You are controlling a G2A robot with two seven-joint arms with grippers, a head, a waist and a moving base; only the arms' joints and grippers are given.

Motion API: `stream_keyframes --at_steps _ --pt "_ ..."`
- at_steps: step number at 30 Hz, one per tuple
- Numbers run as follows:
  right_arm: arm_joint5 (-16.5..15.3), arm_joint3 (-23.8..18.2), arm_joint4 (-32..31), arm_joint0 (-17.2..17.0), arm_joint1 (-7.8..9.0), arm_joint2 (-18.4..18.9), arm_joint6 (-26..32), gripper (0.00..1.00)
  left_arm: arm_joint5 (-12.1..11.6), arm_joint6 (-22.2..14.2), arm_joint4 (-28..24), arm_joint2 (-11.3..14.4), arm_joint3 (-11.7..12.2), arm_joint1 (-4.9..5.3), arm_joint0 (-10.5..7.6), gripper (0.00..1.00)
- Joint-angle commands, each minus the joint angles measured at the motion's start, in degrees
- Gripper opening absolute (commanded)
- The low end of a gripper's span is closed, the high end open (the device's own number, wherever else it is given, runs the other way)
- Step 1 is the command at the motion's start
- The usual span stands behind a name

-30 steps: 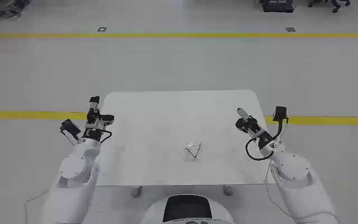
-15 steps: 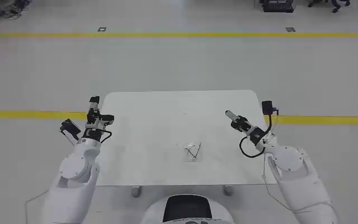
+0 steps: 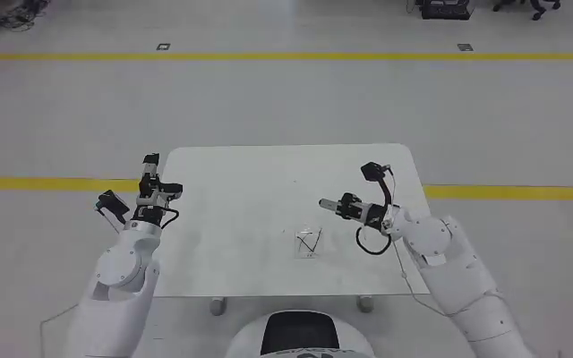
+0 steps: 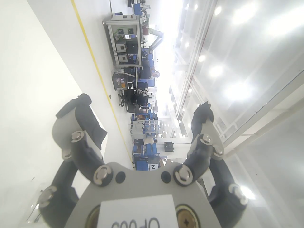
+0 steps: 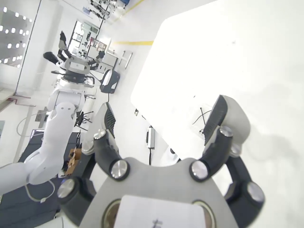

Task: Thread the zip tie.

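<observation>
The zip tie (image 3: 309, 240) is thin and black. Its strands lie crossed on a small clear wrapper near the front middle of the white table (image 3: 251, 179). My right gripper (image 3: 328, 204) hovers over the table just right of the tie and a little behind it, open and holding nothing. In the right wrist view the zip tie (image 5: 201, 117) lies beside one pad of the open right gripper (image 5: 163, 117), apart from it. My left gripper (image 3: 158, 177) is held up at the table's left edge, also open (image 4: 141, 113) and holding nothing.
The table's right edge (image 3: 414, 206) and back edge border bare floor with yellow lines (image 3: 501, 191). The left arm (image 5: 71, 65) shows far off in the right wrist view. Bare tabletop (image 5: 213, 36) surrounds the tie.
My right arm has swung from the table's right edge inward to the left, ending near the zip tie. The left arm has kept still.
</observation>
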Motion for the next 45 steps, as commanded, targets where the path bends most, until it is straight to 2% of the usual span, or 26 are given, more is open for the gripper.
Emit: stream_keyframes --at_steps 1,12,15,19,23,25,26,42,43,44,45 --pt "0.1 -0.02 -0.02 -0.03 0.0 0.07 -0.09 1.0 0.0 0.0 0.0 0.0 0.0 0.0 0.0 1.0" --pt "0.43 -0.64 -0.79 0.17 -0.01 -0.52 0.73 1.0 0.0 0.0 0.0 0.0 0.0 0.0 0.0 1.0" --pt "8.33 -3.76 -6.16 3.42 -0.23 -4.23 6.06 1.0 0.0 0.0 0.0 0.0 0.0 0.0 0.0 1.0" --pt "15.69 -4.23 -13.09 9.28 -0.69 -10.44 16.16 1.0 0.0 0.0 0.0 0.0 0.0 0.0 0.0 1.0" --pt "20.03 -1.64 -18.05 15.74 -1.82 -17.44 23.19 1.0 0.0 0.0 0.0 0.0 0.0 0.0 0.0 1.0" --pt "21.54 -0.7 -19.23 17.75 -2.4 -19.78 23.96 1.0 0.0 0.0 0.0 0.0 0.0 0.0 0.0 1.0" --pt "21.67 -0.31 -19.31 18.48 -2.66 -20.87 24.57 1.0 0.0 0.0 0.0 0.0 0.0 0.0 0.0 1.0" --pt "21.55 -0.46 -20.25 18.56 -2.63 -21.1 24.48 1.0 0.0 0.0 0.0 0.0 0.0 0.0 0.0 1.0" --pt "22.44 -0.74 -24.02 18.81 -2.58 -22.23 24.88 1.0 0.0 0.0 0.0 0.0 0.0 0.0 0.0 1.0" --pt "25.54 -1.29 -28.52 19.45 -2.67 -23.85 26.7 1.0 0.0 0.0 0.0 0.0 0.0 0.0 0.0 1.0" --pt "26.71 -2.56 -28.95 19.75 -2.97 -24.93 26.97 1.0 0.0 0.0 0.0 0.0 0.0 0.0 0.0 1.0"
